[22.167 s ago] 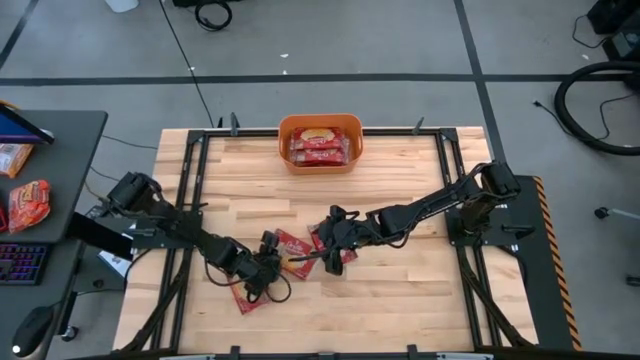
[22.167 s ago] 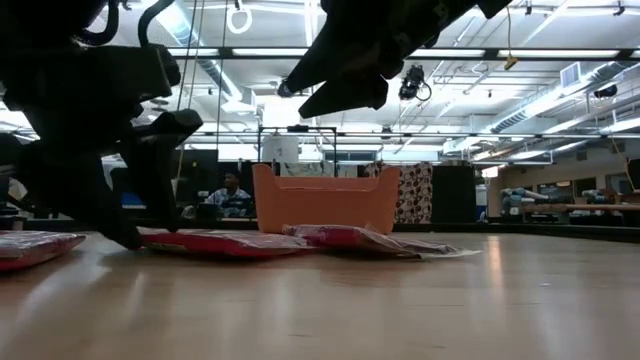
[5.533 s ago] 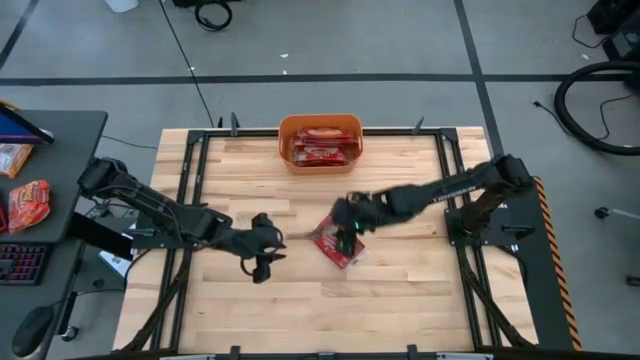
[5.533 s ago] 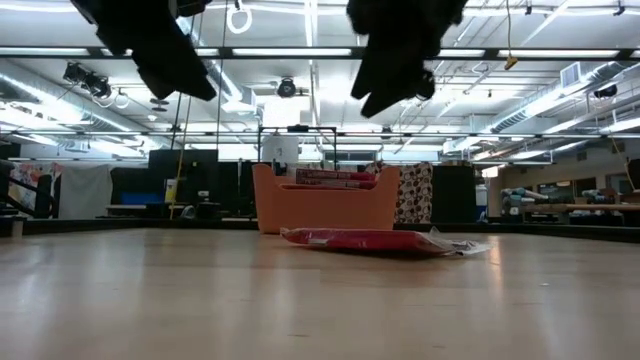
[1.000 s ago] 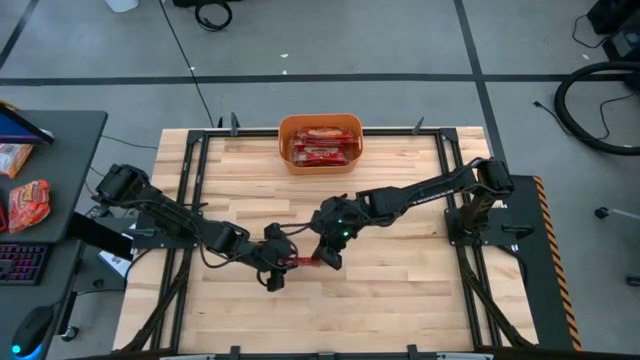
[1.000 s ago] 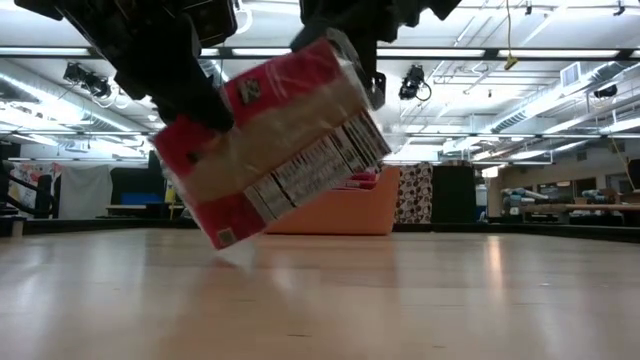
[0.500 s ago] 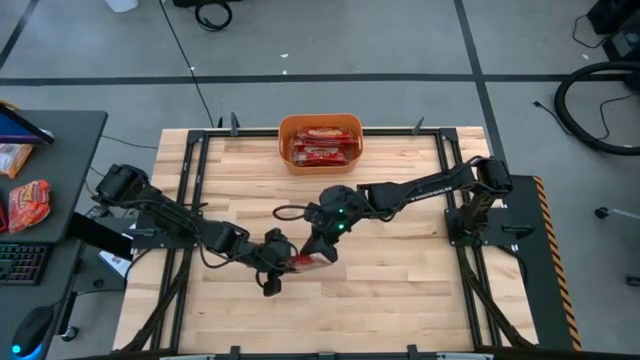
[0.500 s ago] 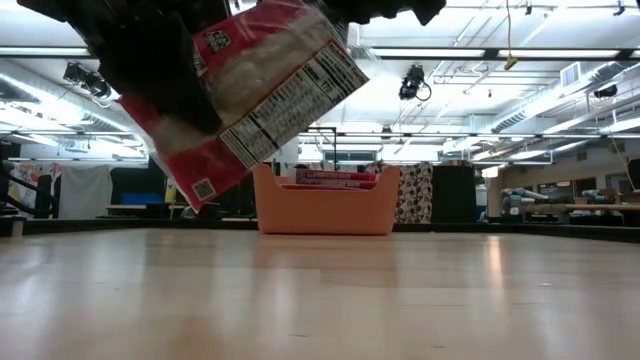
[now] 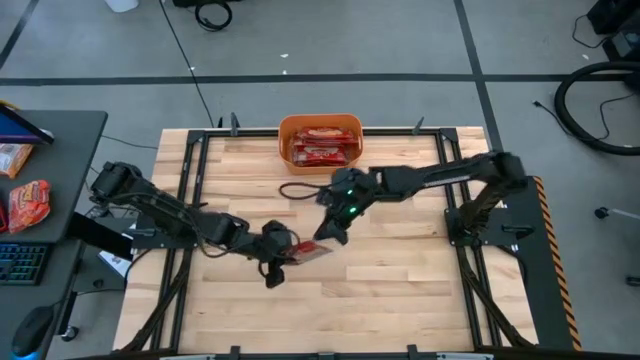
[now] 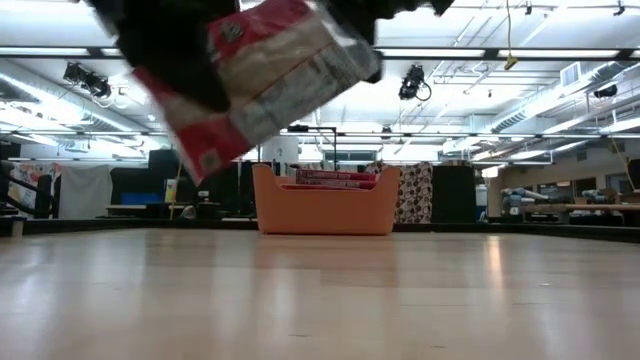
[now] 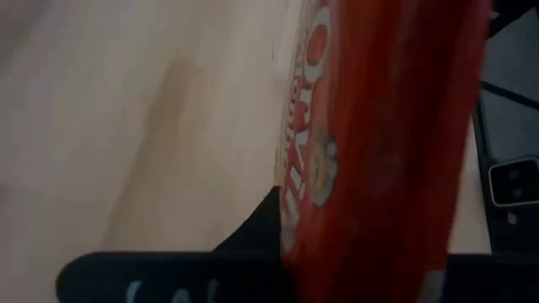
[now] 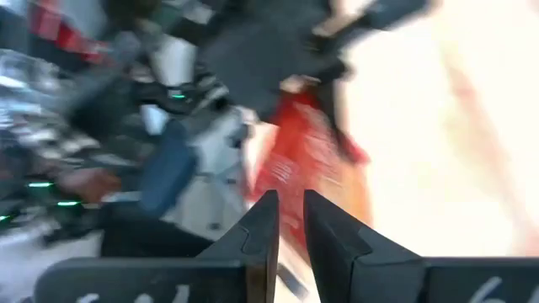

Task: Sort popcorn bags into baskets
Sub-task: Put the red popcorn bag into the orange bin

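One red popcorn bag (image 9: 308, 253) hangs tilted in the air over the middle of the wooden table, with my left gripper (image 9: 278, 250) shut on it. The low view shows the bag (image 10: 262, 80) well above the tabletop. My right gripper (image 9: 333, 228) stands just beyond the bag on its far right. Its fingers are slightly open (image 12: 290, 220) with nothing between them. The orange basket (image 9: 287, 135) stands at the table's far edge with several popcorn bags (image 9: 322, 148) lying in it. My left gripper pinches the bag by its left end (image 9: 292, 255) between its two fingers, coming slanted down from the table's left. In the left wrist view the red foil (image 11: 379, 135) runs out past the fingers (image 11: 253, 244). The bag is lifted clear and tilted.
The basket (image 10: 325, 205) shows behind the bag in the low view. A dark side desk at the left holds orange-red snack packets (image 9: 28, 205) and a keyboard. A dark cable loop (image 9: 296, 190) hangs off my right arm. Bare wood lies all around the bag.
My left gripper has shut on the bag's left end. My right gripper has let go of the bag and moved up. The bag stays lifted clear, now held by the left gripper alone, shifted slightly farther.
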